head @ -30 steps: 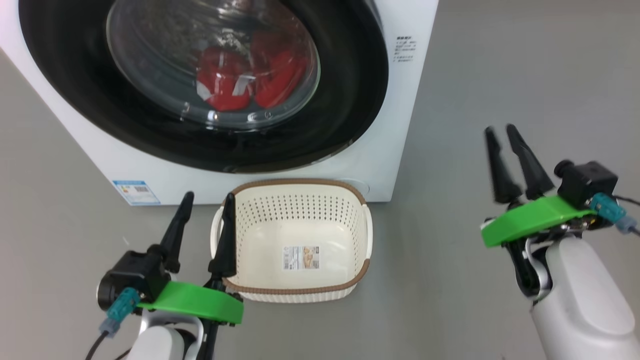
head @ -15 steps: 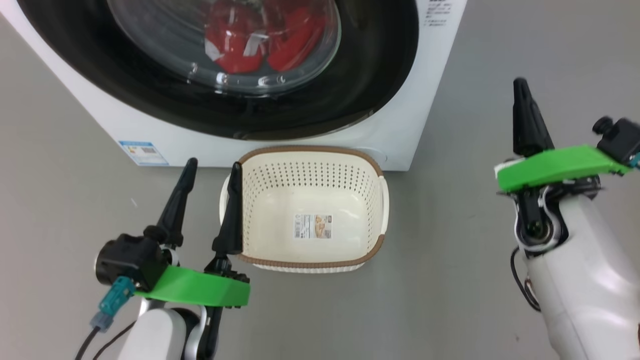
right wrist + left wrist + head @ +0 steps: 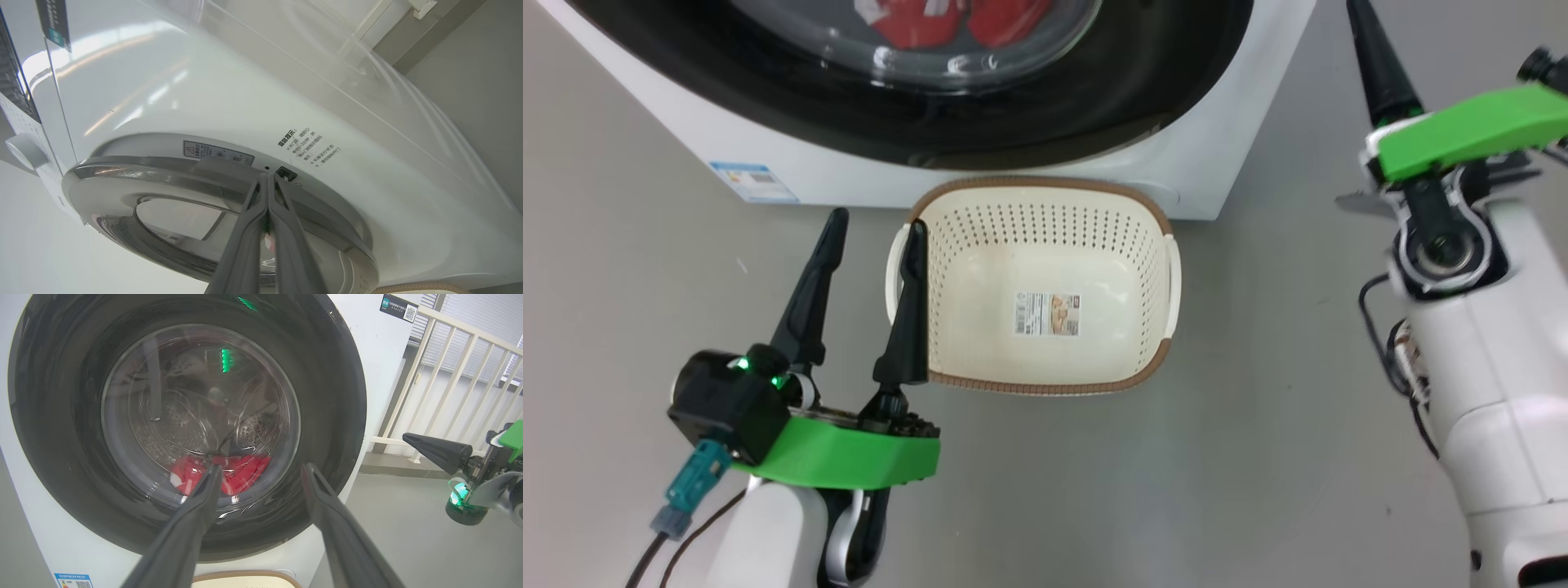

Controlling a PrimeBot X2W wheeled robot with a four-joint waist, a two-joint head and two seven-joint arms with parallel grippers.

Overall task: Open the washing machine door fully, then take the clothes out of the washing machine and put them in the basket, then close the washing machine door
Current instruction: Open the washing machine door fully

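The washing machine [image 3: 1241, 122] stands ahead with its black-rimmed door [image 3: 1094, 98] closed. Behind the glass lie the red clothes [image 3: 1005, 16], also seen in the left wrist view [image 3: 249, 469]. The empty cream basket [image 3: 1045, 388] sits on the floor against the machine's front. My left gripper [image 3: 876, 229] hovers open at the basket's left rim, holding nothing. My right gripper [image 3: 1372, 49] is raised at the machine's right side, its fingers shut together on nothing. In the right wrist view its tips [image 3: 267, 176] point at the door's rim [image 3: 122, 171] beside a small dark latch mark.
Grey floor lies open to the right of the basket and the machine. A white railing [image 3: 449, 375] stands behind the machine on its right. A blue label [image 3: 752, 181] marks the machine's lower left corner.
The head camera has tilted down, sliding the whole picture. My right gripper's fingers have closed together, and that arm has moved toward the machine's right side. The left gripper stays open by the basket.
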